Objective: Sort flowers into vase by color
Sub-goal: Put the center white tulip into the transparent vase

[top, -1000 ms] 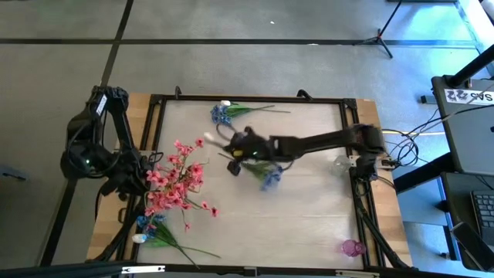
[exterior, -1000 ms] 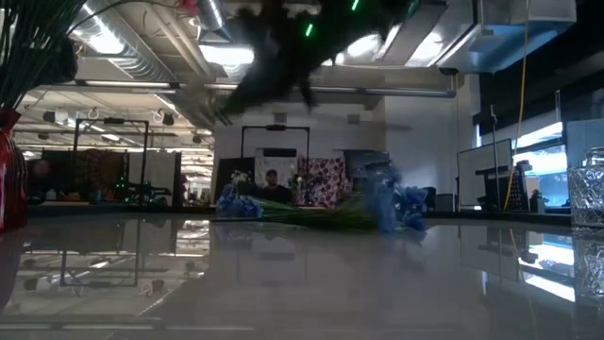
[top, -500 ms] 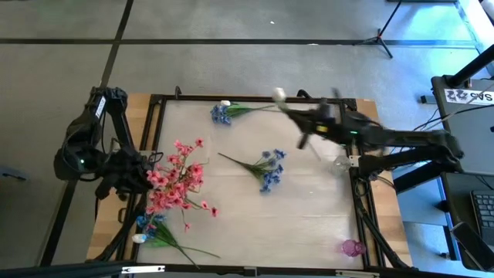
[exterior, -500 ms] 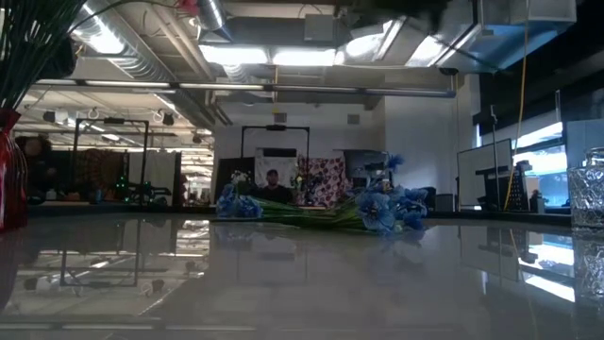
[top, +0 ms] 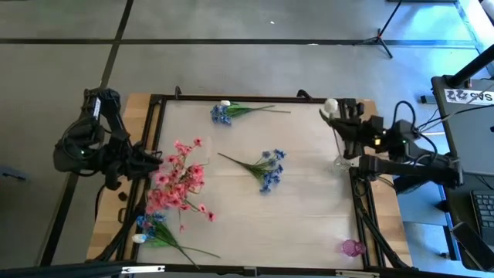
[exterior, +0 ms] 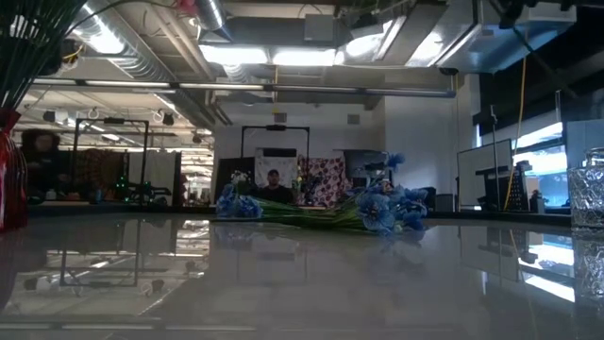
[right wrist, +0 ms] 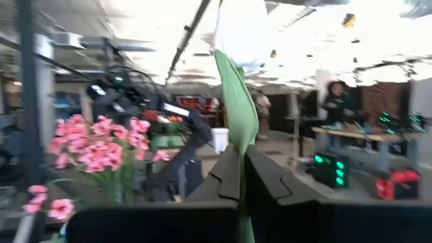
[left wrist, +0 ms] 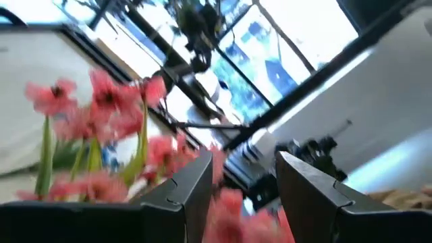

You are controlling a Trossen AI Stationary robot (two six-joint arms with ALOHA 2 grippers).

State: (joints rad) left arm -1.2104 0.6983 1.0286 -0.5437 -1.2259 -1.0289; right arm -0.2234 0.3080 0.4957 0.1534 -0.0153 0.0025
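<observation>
Right gripper (top: 340,116): at the table's far right corner, clamped on a white flower (top: 330,105); in the right wrist view we see the green stem (right wrist: 237,115) pinched flat between the dark fingers (right wrist: 226,177), with the white bud (right wrist: 237,27) above.
Left gripper (top: 147,161): at the left table edge, just beside the pink flowers (top: 179,181); in its wrist view the fingers (left wrist: 192,185) stand apart with pink blooms (left wrist: 101,94) in front, nothing gripped that we can make out.
Blue flowers: one sprig (top: 262,168) lying mid-table, another (top: 231,112) at the far edge with a white bud, a third (top: 154,230) near-left with a white bud, under the pink bunch.
Clear vase (top: 343,162): cut-glass look, at the right edge just near of the right gripper; only the low view shows its faceted wall (exterior: 590,189).
Pink vase (top: 351,248): small, near-right corner.
Table (top: 301,216): pale glossy top, black frame rail around it.
Low view only: red vase (exterior: 11,170) with dark stems at left, people in the room behind; both grippers out of that frame.
</observation>
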